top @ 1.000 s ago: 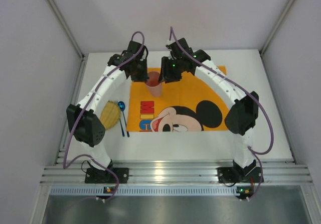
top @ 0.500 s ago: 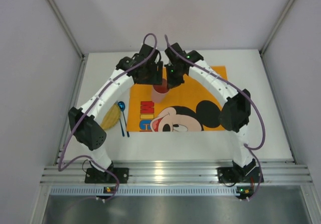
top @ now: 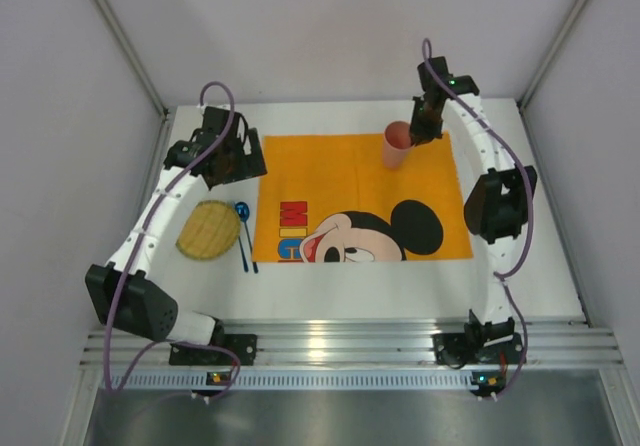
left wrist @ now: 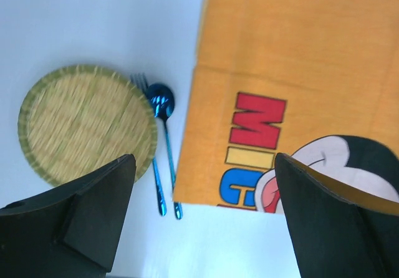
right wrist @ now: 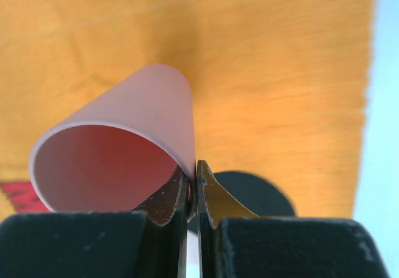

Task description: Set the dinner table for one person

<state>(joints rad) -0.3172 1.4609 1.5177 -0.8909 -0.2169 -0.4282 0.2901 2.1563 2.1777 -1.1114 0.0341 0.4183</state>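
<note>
A pink cup point(top: 397, 146) hangs tilted over the far right part of the orange Mickey Mouse placemat point(top: 350, 176). My right gripper point(top: 420, 131) is shut on its rim, one finger inside the cup point(right wrist: 143, 116) and one outside, as the right wrist view shows point(right wrist: 193, 181). My left gripper point(top: 235, 161) stands wide open and empty above the white dinner table point(top: 520, 266), at the placemat's left edge point(left wrist: 204, 162). A round woven yellow plate point(left wrist: 84, 123) lies left of the placemat, with a blue spoon point(left wrist: 163, 128) and a blue fork point(left wrist: 149, 159) beside it.
The plate point(top: 208, 230) and the spoon point(top: 243, 228) lie on the bare table between the left arm and the placemat. Grey walls close in the table on the left, right and far sides. A metal rail runs along the near edge.
The left gripper opened, let go of the cup and drew back to the left. The right gripper shut on the cup's rim and carried it to the placemat's far right.
</note>
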